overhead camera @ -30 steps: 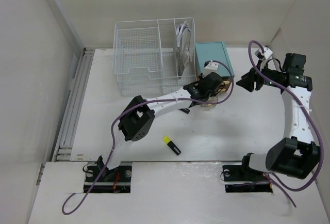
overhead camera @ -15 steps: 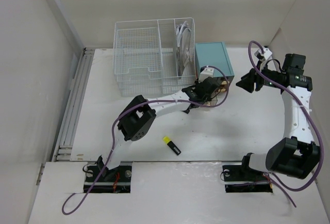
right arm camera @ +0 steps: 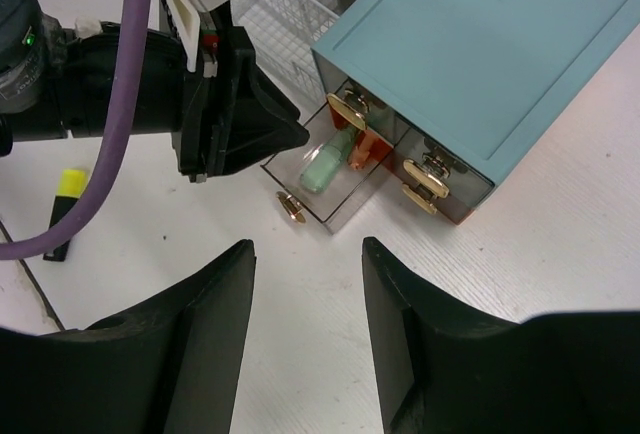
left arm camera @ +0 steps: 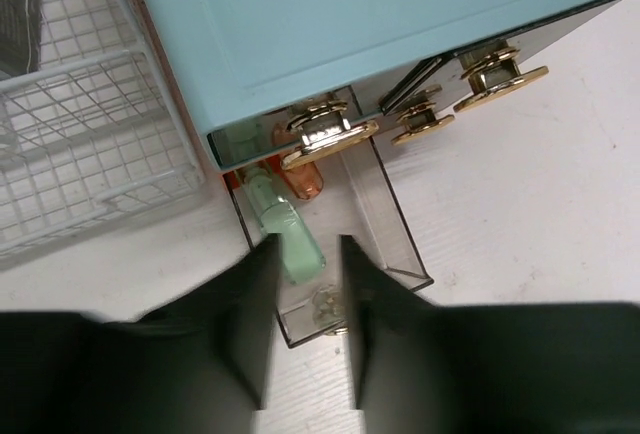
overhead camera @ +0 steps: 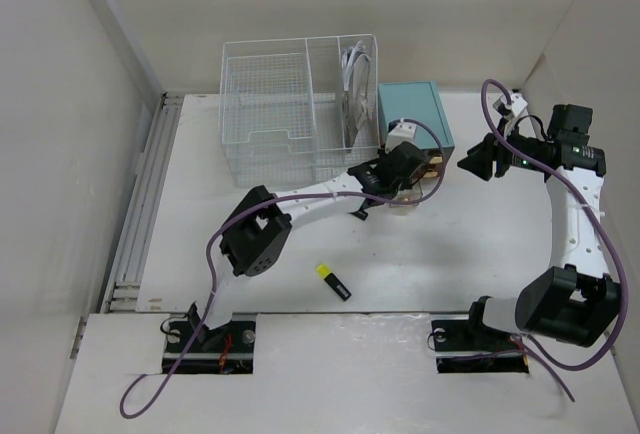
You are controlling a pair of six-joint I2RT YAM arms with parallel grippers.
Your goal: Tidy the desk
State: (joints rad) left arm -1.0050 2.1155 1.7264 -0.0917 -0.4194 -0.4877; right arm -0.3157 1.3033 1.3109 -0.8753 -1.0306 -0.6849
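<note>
L arm (overhead camera: 310, 194) nearer box (overhead camera: 415, 114) — white desk (overhead camera: 500, 244)

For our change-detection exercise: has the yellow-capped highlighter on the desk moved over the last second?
No. The yellow-capped highlighter lies at the same spot and slant on the desk, no nearer the teal drawer box.

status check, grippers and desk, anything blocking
Left gripper open above pulled-out clear plastic drawer of teal box, green pen inside. Right gripper open, empty. White desk: yellow-capped black marker loose. Nothing blocking.

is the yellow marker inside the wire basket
No, the yellow marker lies out on the desk, well apart from the wire basket.
</note>
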